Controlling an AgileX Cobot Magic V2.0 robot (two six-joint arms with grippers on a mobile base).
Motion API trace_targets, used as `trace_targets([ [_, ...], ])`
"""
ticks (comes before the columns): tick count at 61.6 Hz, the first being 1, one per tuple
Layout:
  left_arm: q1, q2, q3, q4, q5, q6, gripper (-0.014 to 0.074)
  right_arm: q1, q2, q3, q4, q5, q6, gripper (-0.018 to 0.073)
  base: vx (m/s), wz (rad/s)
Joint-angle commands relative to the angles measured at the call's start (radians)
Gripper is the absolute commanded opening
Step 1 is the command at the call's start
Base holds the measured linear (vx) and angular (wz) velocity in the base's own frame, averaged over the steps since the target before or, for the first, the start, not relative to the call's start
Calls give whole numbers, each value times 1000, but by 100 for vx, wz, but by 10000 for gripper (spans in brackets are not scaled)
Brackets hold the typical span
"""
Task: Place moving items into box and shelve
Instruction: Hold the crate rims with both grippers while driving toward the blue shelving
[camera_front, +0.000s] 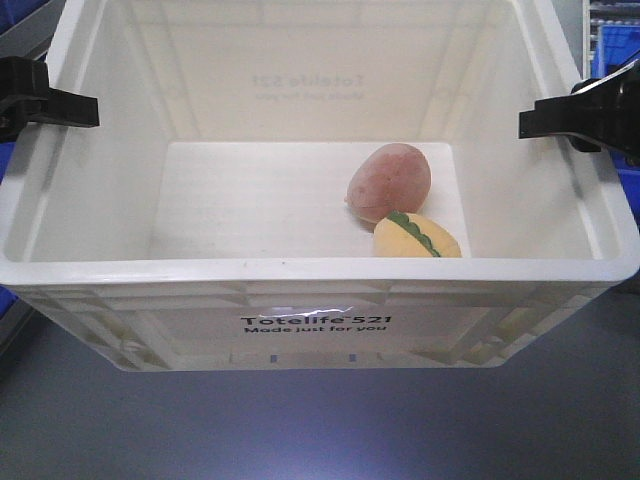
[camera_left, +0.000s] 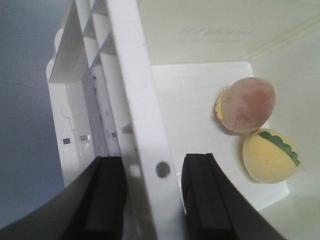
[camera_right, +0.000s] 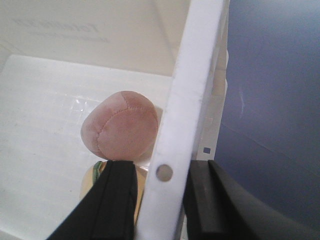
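The white box (camera_front: 320, 270), printed "Totelife 521", fills the front view and tilts slightly toward the camera. Inside, at the right of its floor, the brownish-pink plush toy (camera_front: 388, 182) lies against the pale yellow toy with a green strip (camera_front: 418, 238). My left gripper (camera_front: 60, 105) straddles the box's left rim (camera_left: 145, 100), one finger (camera_left: 107, 195) outside and one inside. My right gripper (camera_front: 548, 120) straddles the right rim (camera_right: 192, 85) the same way. Both are shut on the rim. The left wrist view shows both toys (camera_left: 248, 105) (camera_left: 267, 157); the right wrist view shows the pink toy (camera_right: 122, 131).
A grey surface (camera_front: 320, 420) lies below and in front of the box. Blue bins (camera_front: 612, 60) show behind the right rim, and a bit of blue (camera_front: 6, 160) shows at the left edge.
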Motion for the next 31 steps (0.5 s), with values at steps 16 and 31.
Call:
trace_targets([
  [16,-11,-31,-45,-175,-78,19,3,13,-35,-49,144,-97,-40,-6,24,43],
  [31,-11,-30,-45,-175,-78,19,3,13,-35,-49,143,-97,-40,-6,18,47],
])
